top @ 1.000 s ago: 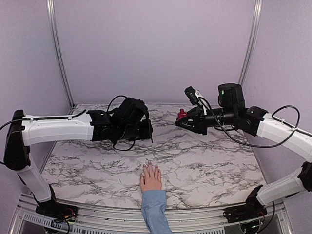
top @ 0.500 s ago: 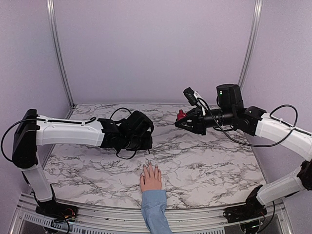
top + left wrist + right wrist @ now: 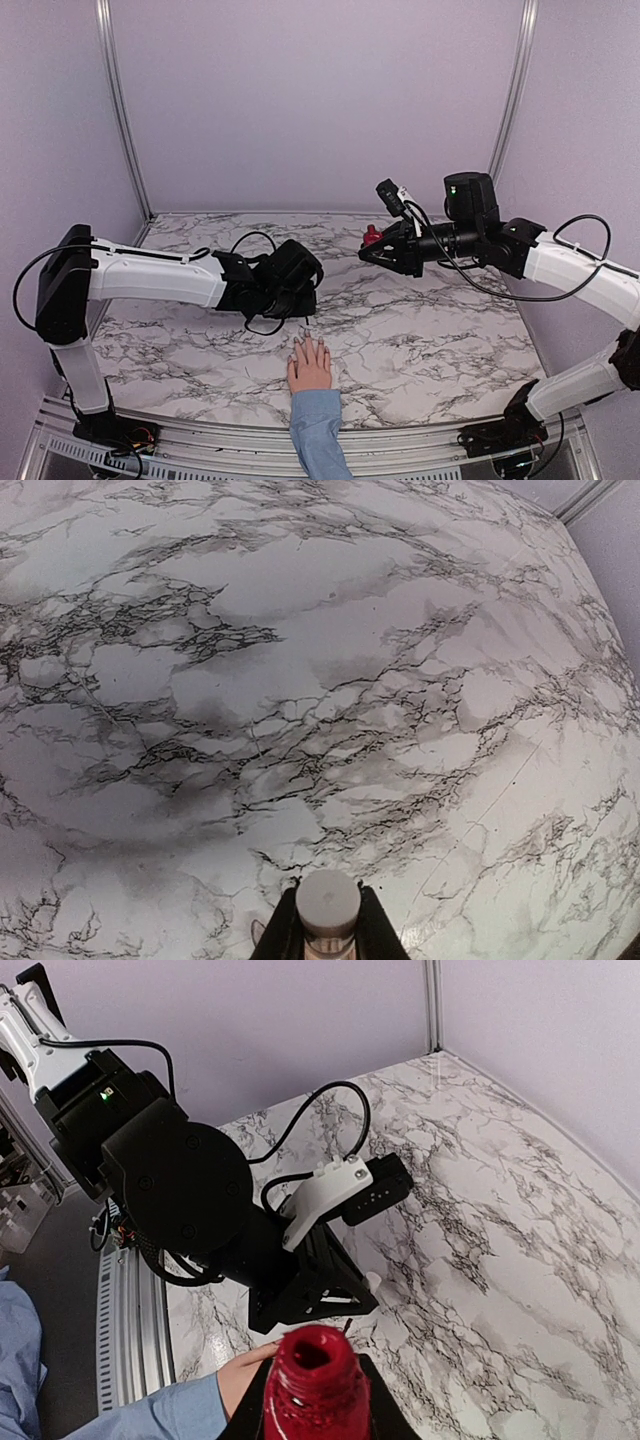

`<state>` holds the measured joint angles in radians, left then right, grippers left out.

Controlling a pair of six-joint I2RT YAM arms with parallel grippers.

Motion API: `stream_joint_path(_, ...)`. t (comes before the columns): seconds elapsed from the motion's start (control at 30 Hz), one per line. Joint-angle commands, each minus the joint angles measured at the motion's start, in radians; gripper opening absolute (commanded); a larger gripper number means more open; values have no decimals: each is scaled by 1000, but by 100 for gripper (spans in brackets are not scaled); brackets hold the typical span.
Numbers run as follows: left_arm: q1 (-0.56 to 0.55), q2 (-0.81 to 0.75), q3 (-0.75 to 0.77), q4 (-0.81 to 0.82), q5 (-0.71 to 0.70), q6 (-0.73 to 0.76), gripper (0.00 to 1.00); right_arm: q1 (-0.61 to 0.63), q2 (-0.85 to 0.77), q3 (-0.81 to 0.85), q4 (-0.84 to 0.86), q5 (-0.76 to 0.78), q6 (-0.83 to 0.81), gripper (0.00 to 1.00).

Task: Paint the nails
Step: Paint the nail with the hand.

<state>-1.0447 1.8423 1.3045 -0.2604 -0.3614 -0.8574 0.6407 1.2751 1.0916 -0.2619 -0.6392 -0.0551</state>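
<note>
A pale pink hand (image 3: 310, 366) in a light blue sleeve (image 3: 318, 430) lies flat at the table's near edge. Its nails (image 3: 309, 342) are too small to tell their colour. Just above the fingertips hangs my left gripper (image 3: 305, 311), shut on a white cap (image 3: 329, 904) whose thin brush (image 3: 345, 1328) points down at the fingers. In the left wrist view one pale fingertip (image 3: 257, 931) peeks out beside the fingers. My right gripper (image 3: 366, 250) is raised at the back right, shut on an uncapped dark red polish bottle (image 3: 315, 1385).
The marble table (image 3: 430, 340) is walled by lilac panels at the back and sides. A metal rail (image 3: 200, 440) runs along the near edge. The left arm (image 3: 150, 280) stretches across the left half of the table.
My left arm has moved down, bringing the cap and brush from mid-table height to just over the hand's fingertips. The right arm has stayed nearly still.
</note>
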Motion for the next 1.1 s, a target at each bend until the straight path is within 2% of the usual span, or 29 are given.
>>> stream_joint_path(0.0, -6, 28, 24, -31, -27, -17, 0, -10, 0, 27, 27, 10, -3, 0)
stream_joint_path(1.07, -8, 95, 61, -67, -18, -38, 0, -9, 5, 33, 20, 11, -6, 0)
